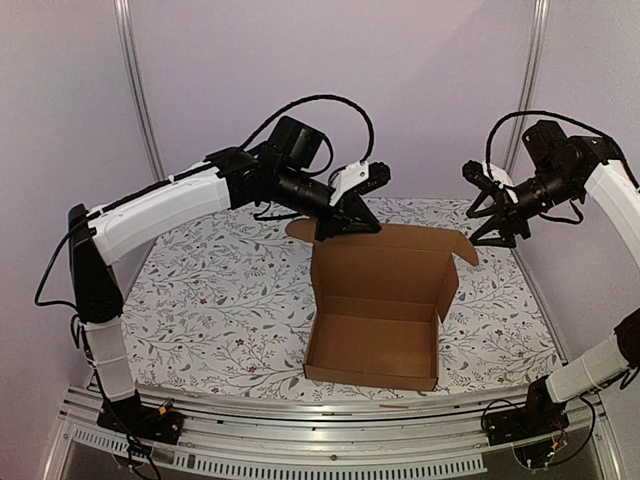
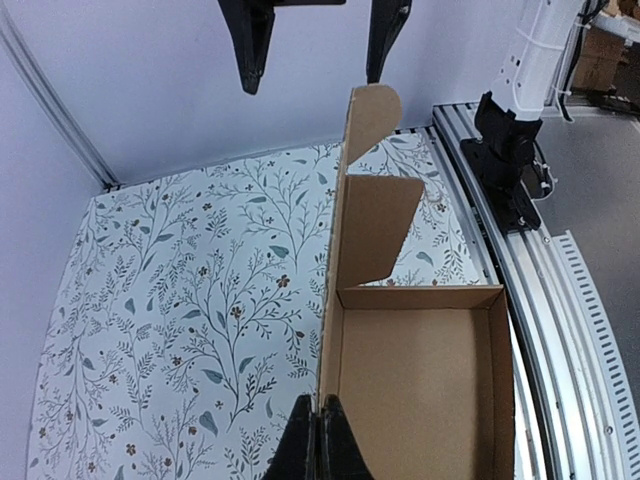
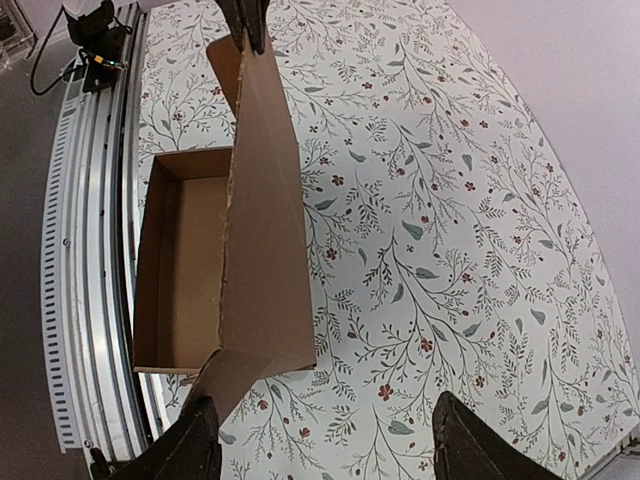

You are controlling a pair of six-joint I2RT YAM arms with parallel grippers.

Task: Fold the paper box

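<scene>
1. Sitting on the floral tablecloth point(image 1: 220, 300) close to the near edge, the paper box point(image 1: 372, 345) is standing open, its lid point(image 1: 385, 262) rising upright along the far side.
2. The left gripper point(image 1: 350, 226) is pinching the lid's top edge near its middle, fingers together on the cardboard.
3. The right gripper point(image 1: 488, 210) is hovering just beside the lid's right ear flap point(image 1: 462, 247), fingers spread wide and gripping nothing.

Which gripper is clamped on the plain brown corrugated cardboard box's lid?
The left gripper, pinching the lid's top edge near its middle; the right gripper stands wide open.
</scene>
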